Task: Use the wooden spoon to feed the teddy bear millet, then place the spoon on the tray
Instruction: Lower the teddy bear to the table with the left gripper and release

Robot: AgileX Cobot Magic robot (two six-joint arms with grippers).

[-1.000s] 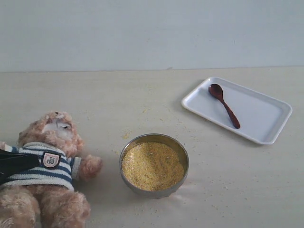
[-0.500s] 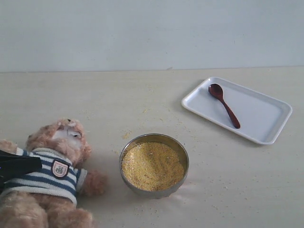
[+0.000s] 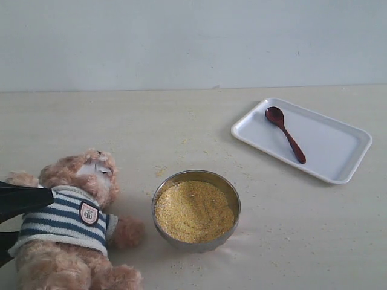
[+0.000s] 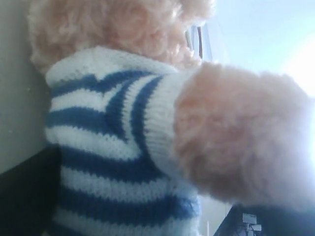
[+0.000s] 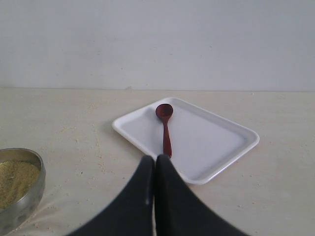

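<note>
Wooden spoon (image 3: 285, 134) flat inside tray (image 3: 338, 151) at 2 o'clock of tabletop (image 3: 181, 133), bowl end toward 11 o'clock. Millet (image 3: 193, 211) in steel bowl (image 3: 181, 176) near 6 o'clock. Teddy bear (image 3: 72, 211) on its back at 8 o'clock, between spread-apart fingers of left gripper (image 3: 27, 225). Right gripper (image 5: 154, 160) pressed together, empty, pointing at tray

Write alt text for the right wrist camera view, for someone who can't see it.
A dark wooden spoon lies on a white tray, just beyond the shut right gripper. A steel bowl of millet shows at the picture's edge, on the table.
</note>
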